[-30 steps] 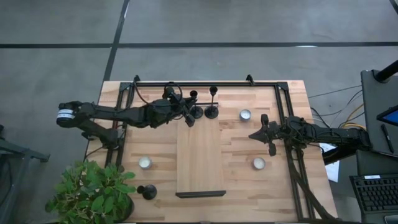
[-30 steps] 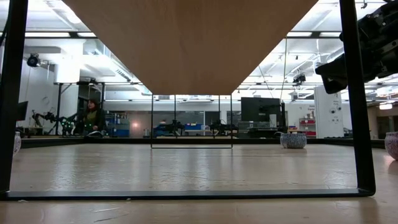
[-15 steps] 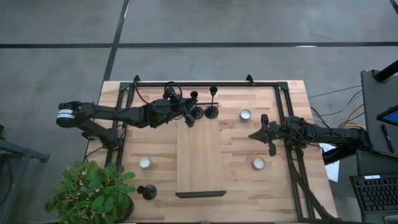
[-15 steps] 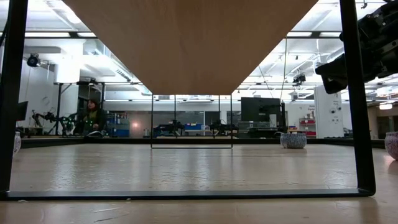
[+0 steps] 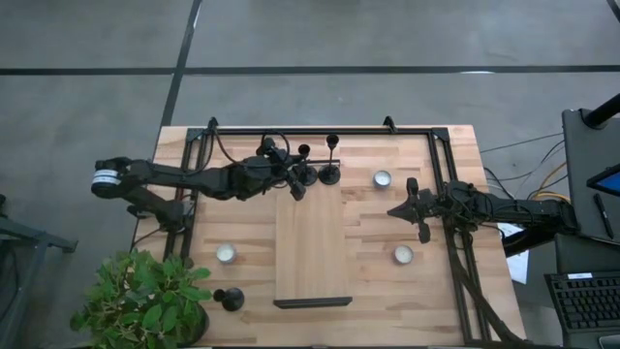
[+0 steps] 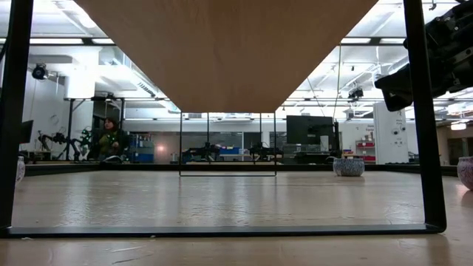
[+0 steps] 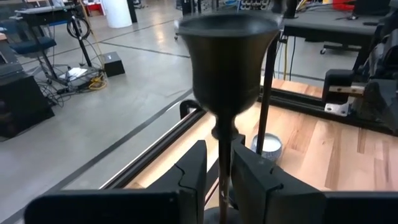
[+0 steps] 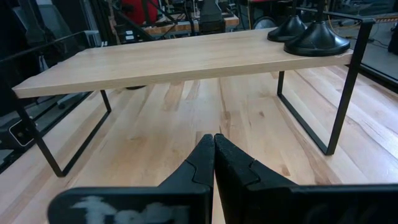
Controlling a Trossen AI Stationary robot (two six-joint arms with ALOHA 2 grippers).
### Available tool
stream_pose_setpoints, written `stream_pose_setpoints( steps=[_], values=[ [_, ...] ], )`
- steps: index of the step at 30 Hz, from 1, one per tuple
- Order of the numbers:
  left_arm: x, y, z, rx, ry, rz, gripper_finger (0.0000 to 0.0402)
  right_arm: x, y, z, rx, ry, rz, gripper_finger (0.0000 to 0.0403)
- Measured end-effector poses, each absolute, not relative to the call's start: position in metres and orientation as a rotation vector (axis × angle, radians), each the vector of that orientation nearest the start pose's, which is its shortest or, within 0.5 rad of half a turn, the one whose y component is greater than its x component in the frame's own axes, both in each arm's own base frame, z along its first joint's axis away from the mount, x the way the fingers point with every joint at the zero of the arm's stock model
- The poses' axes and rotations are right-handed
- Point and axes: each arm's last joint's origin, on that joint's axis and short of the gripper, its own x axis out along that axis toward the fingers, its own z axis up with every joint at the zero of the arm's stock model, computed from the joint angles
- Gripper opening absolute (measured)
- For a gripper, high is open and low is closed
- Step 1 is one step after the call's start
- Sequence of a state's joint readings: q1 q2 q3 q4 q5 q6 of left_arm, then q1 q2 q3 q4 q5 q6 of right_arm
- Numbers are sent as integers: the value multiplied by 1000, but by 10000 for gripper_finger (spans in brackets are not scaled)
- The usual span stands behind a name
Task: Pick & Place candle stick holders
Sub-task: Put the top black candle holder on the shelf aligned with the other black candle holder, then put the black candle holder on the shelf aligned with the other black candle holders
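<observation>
The candle stick holder (image 7: 225, 93) stands upright at the raised board's (image 5: 312, 242) far end, stem between the left gripper's (image 5: 294, 178) parted fingers (image 7: 189, 171) (loosened, not clamping). 1 holder (image 5: 231, 299) waits nearer this arm; the right gripper (image 8: 214, 155) idles clenched.

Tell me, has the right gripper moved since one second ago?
No. In the high view the right gripper lies at the same spot between the two tealights, jaws shut.
</observation>
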State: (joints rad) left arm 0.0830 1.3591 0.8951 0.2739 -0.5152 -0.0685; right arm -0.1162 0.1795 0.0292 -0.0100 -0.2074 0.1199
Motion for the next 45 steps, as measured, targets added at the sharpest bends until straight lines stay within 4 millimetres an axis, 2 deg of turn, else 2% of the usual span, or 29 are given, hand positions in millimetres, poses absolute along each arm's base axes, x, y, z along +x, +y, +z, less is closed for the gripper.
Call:
stream_pose_setpoints(
  steps=[9,17,22,34,45],
  values=[
    [297,38,285,-17,216,598,69,106,-6,158,145,163,81,8],
    [292,35,287,-58,229,593,130,106,-6,158,145,163,82,8],
    [282,23,295,-41,252,536,152,106,-6,158,145,163,81,8],
    [250,-13,309,-22,325,403,154,106,-6,158,145,163,81,8],
    [231,-42,307,-53,399,293,154,106,-6,158,145,163,82,8]
  ],
)
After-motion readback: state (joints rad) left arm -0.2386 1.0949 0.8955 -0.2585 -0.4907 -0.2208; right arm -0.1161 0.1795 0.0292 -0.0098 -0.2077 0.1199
